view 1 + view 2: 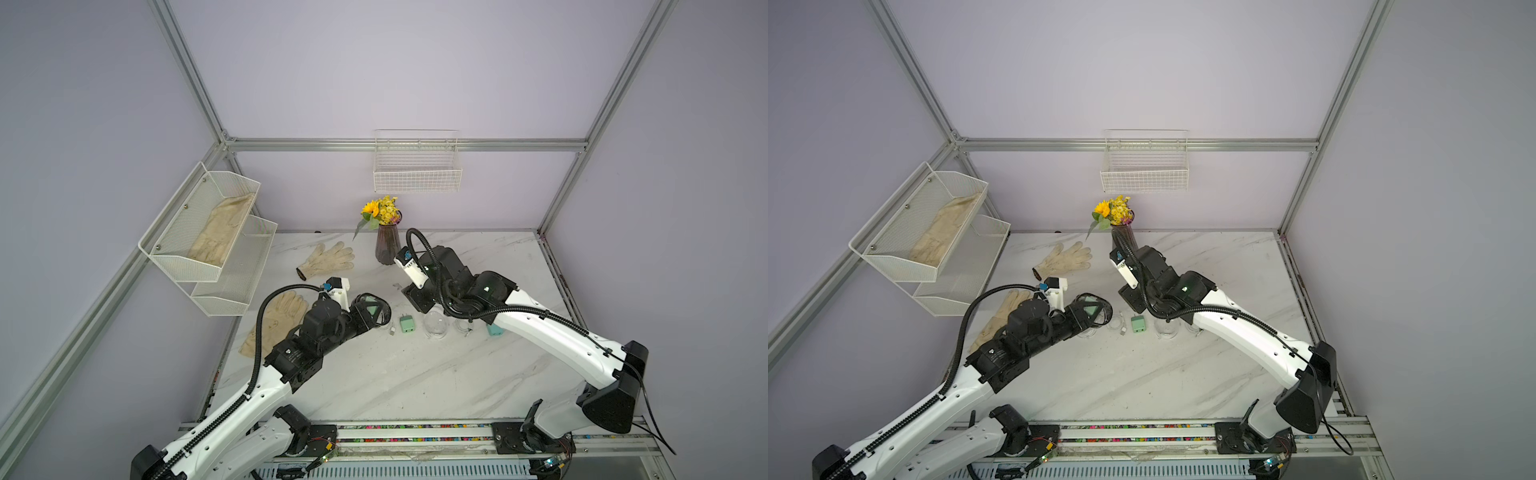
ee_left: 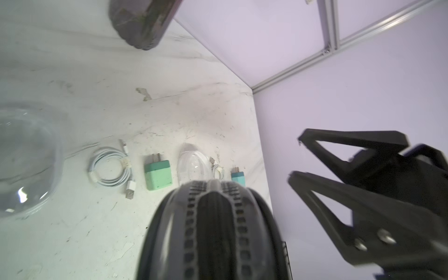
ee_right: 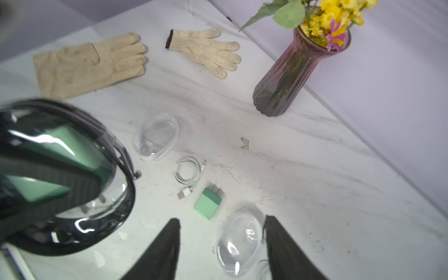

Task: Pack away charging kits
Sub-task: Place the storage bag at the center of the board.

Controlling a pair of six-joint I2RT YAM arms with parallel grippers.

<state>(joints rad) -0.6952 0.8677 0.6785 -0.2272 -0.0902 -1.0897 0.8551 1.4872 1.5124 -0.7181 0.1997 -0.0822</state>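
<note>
Clenched by left gripper (image 1: 368, 312): dark-rimmed case (image 3: 97, 218) with packed mint adapter (image 3: 65, 145) inside; right gripper (image 3: 221, 219) is spread, empty, near loose mint adapter (image 3: 208, 203).

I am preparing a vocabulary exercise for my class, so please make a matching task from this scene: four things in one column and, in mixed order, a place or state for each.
Things
1. left gripper
2. right gripper
3. vase
4. coiled white cable

Places or states
A. holds yellow flowers
B. open, near a clear case on the table
C. lies beside the loose mint green adapter
D. shut on a zipped case with the packed adapter inside

Pairs: 1-D; 2-B; 3-A; 4-C.
</note>
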